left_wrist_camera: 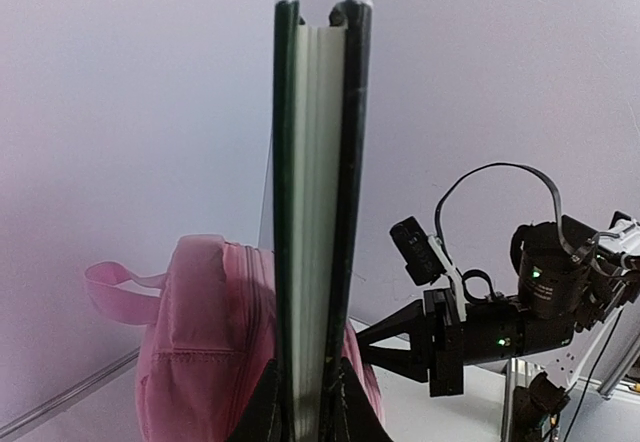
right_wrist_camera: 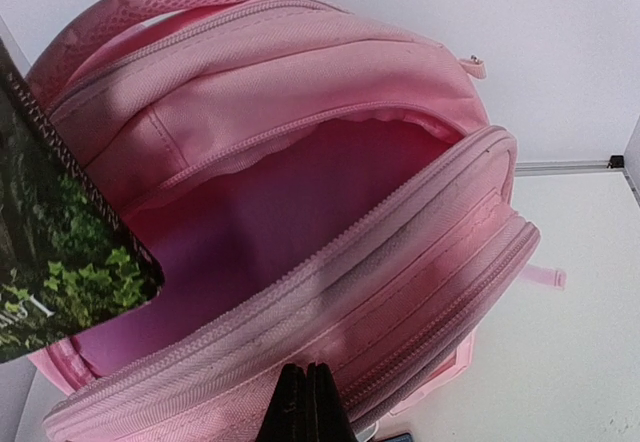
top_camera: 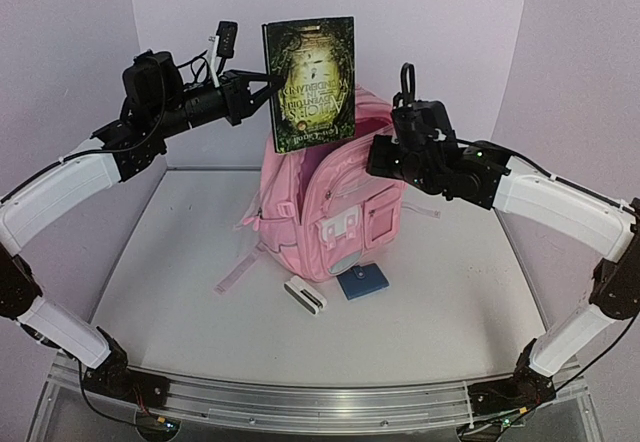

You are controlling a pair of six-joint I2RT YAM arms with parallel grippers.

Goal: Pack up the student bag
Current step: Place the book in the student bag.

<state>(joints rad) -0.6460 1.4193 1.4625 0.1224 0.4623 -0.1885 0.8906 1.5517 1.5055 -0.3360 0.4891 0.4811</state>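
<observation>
A: The student bag (top_camera: 335,212) is standing upright in the middle of the worktop (top_camera: 170,262), its main compartment gaping open and the pink lining showing.

B: And the right tool (right_wrist_camera: 305,397) is sitting right at the front rim, fingers clenched together on the fabric there.

A: Up top, the left tool (left_wrist_camera: 308,412) is gripping a dark green book (top_camera: 310,77) by one edge, holding it upright just over the opening.

B: The book's lower corner is hanging over the mouth. Whether it's dipping inside, I can't tell.

A: In front of the bag, a white case (top_camera: 305,294) and a blue pouch (top_camera: 362,282) are lying side by side on the worktop, near its base.
</observation>
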